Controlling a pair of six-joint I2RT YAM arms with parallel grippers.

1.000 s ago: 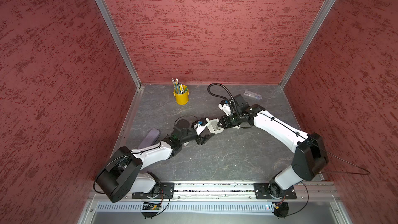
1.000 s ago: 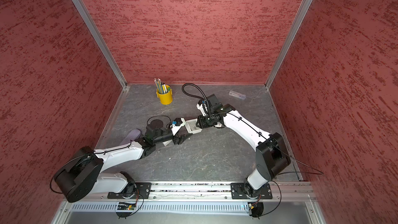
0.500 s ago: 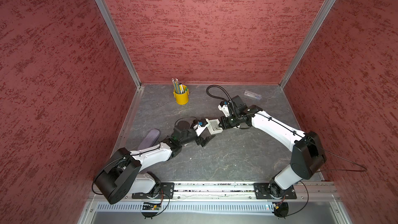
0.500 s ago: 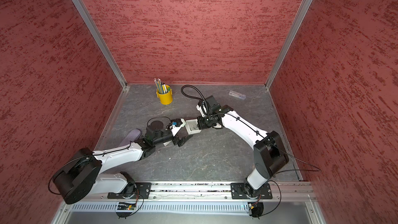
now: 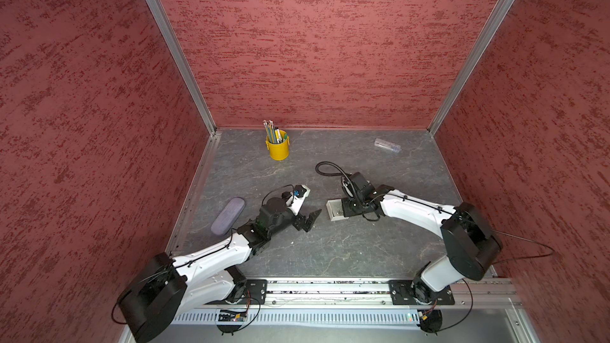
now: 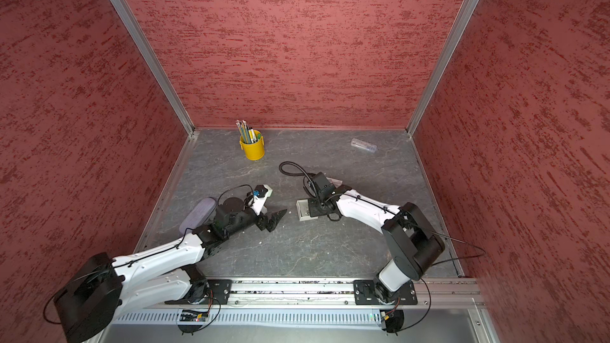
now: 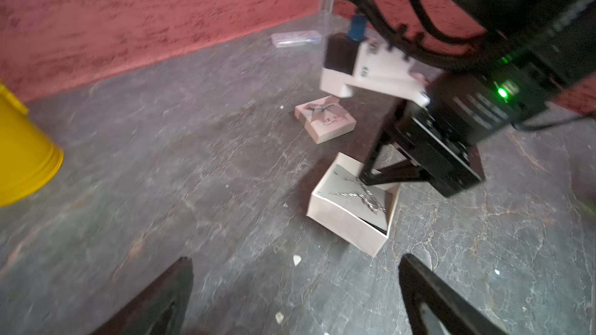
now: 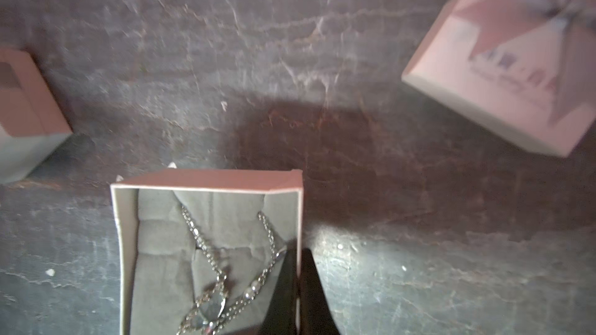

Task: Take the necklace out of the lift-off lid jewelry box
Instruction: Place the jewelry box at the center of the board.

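The jewelry box [image 5: 334,210] hung open just above the gray surface [image 5: 363,252], near the middle. The necklace [image 8: 209,269] lay inside it on a gray pad. The right fingers [image 8: 282,294] were together, pinching one side wall of the box, with one finger inside and one outside. The pink lid [image 7: 325,119] with its bow lay flat on the far side of the box. The left fingers [image 7: 161,294] were wide apart and held nothing. They were raised, to the left of the box and not touching it. A yellow cup [image 5: 278,148] of pencils stood far back. A purple case [image 5: 227,215] lay at the left.
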